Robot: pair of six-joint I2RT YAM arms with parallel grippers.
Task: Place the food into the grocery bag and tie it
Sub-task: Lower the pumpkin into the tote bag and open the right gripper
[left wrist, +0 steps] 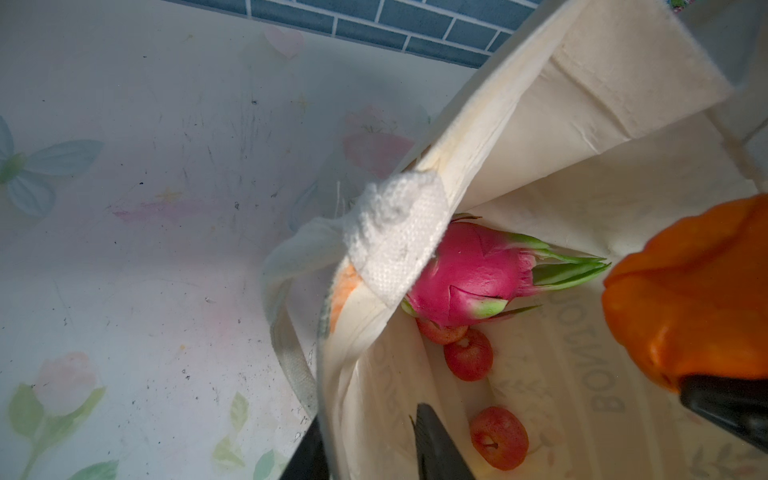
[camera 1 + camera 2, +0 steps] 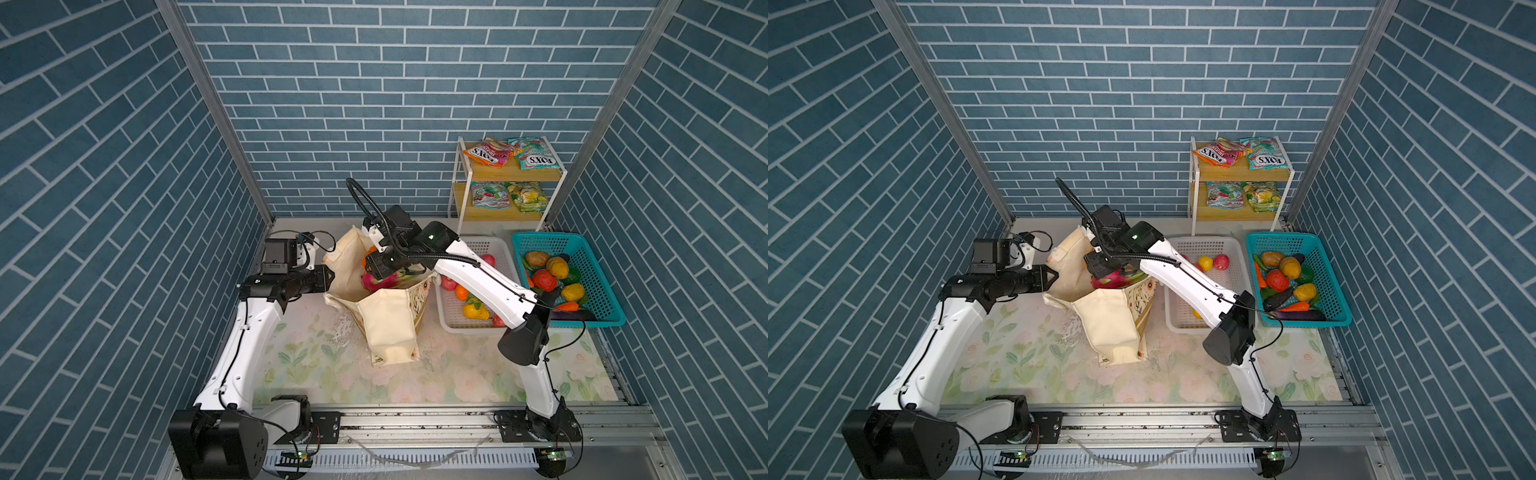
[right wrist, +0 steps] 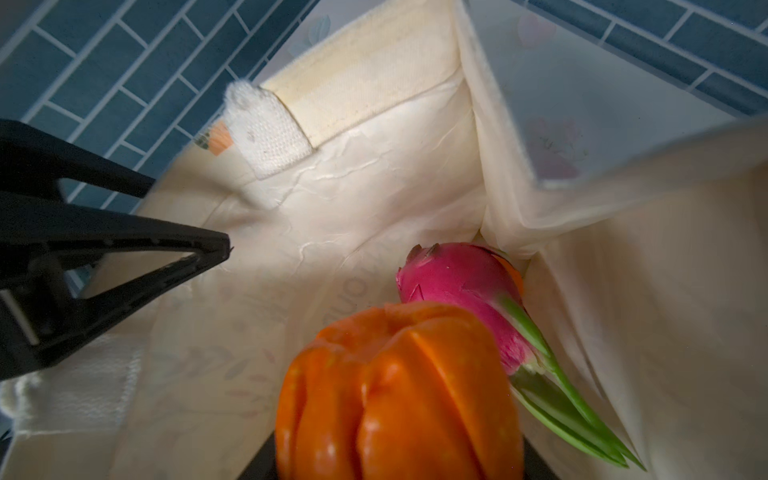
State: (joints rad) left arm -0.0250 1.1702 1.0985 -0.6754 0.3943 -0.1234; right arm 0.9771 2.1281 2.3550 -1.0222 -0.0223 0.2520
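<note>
Right gripper [image 2: 371,267] hangs in the mouth of the grocery bag [image 2: 390,328], at the centre of both top views. Its jaws are about half apart and clamped on a ribbed orange fruit [image 3: 399,395], which sits low centre in the right wrist view, above the bag floor.

Left gripper [image 2: 328,277] comes in from the left of the frame. Its jaws are narrowed on the bag's upper edge, one finger inside the cloth and one outside, holding the mouth open.

Inside the bag lie a pink dragon fruit [image 1: 469,274] and red apples [image 1: 469,353].

I'd say this is the loading step, about midway through one drop. Next the right jaws should part over the bare cloth beside the dragon fruit, then lift straight out without catching the rim, while the left pinch holds.

More food waits in the white basket [image 2: 461,324] and teal basket [image 2: 611,320] at right, and snack packets [image 2: 490,153] sit on the shelf at upper right. The tying looks a long way off.
</note>
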